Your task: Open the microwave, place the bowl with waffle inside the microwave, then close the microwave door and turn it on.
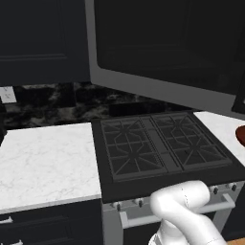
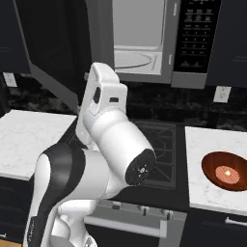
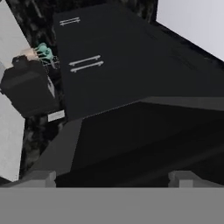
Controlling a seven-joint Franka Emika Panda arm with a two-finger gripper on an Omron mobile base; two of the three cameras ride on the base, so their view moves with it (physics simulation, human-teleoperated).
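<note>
- One step looks finished: the microwave door [image 2: 58,53] stands swung wide to the left, baring the pale cavity and glass turntable of the microwave [image 2: 144,41] above the stove [image 1: 162,146].
- The gripper [image 3: 113,178] has its jaws spread wide with nothing between them; in the hand view its two tips sit just at the door's grey-bordered edge.
- The bowl [image 2: 225,171], reddish-brown with the waffle glowing in its middle, sits on the white counter [image 2: 212,140] right of the stove, well apart from the gripper. In the left base view it shows as a sliver at the right edge [image 1: 240,135].
- Risk, as I judge it: the arm is folded close under the open door, so a careless swing toward the bowl could knock the door partly shut again.
- The bowl is shallow and round; a pinch on its rim could tilt it and spill the waffle, or nudge it along the counter.
- Lifting it into the high cavity risks clipping the lower frame of the opening.
</note>
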